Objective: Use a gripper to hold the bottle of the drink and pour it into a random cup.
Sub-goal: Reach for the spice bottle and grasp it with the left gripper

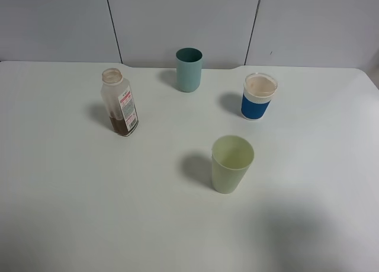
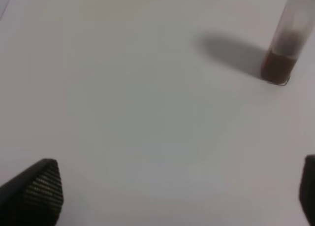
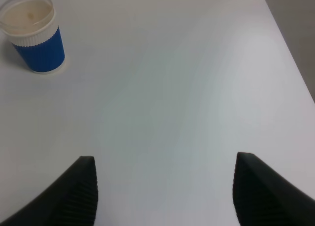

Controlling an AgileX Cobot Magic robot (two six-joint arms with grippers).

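Observation:
The bottle of the drink [image 1: 120, 103] stands upright and capless at the left of the white table, with brown liquid at its bottom and a white and red label. The pale yellow-green cup [image 1: 232, 164] stands upright near the middle, closer to the front. Neither gripper shows in the exterior high view. In the left wrist view my left gripper [image 2: 178, 179] is open and empty, with dark fingers [image 2: 37, 189] wide apart, and the bottle [image 2: 283, 48] stands well ahead of it. My right gripper [image 3: 166, 169] is open and empty above bare table.
A dark teal cup [image 1: 189, 69] stands at the back middle. A blue-banded white cup [image 1: 258, 96] stands at the back right; it also shows in the right wrist view [image 3: 35, 36]. The table's back edge [image 1: 59, 62] meets a grey panelled wall.

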